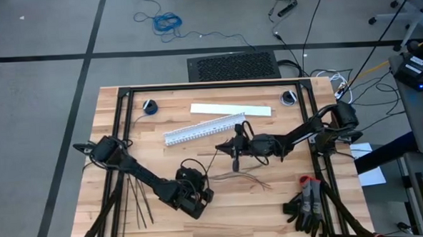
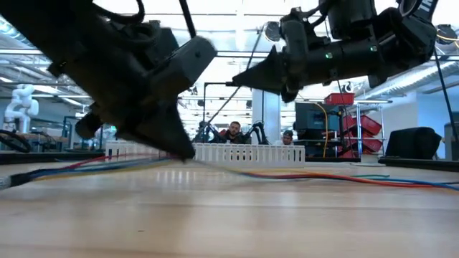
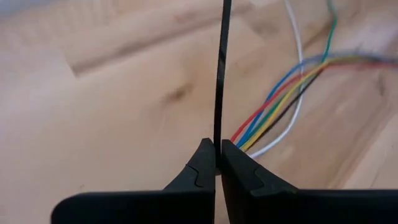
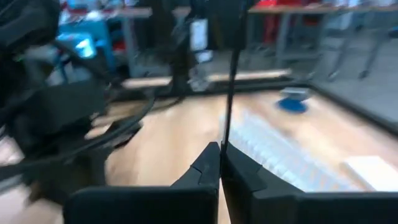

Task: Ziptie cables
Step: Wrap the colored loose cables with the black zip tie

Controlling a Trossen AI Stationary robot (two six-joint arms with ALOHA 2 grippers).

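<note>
One thin black ziptie spans the gap between both grippers above the table's middle. My left gripper is shut on its near end and sits low by the table. My right gripper is shut on its far end, higher up. The cables, thin coloured wires, lie flat on the wood just right of my left gripper. Spare zipties lie on the table under my left arm. My left gripper pinches the ziptie's near end between its two fingertips; the strip runs straight on from the fingers, clear of the table. My right gripper pinches the ziptie's far end between its fingertips, coming level from the table's right; the strip runs on past the fingers, off the table.
A long white slotted duct and a flat white strip lie toward the far side. Black gloves sit at the near right corner. Two round spools stand near the far edge. People sit in the room beyond.
</note>
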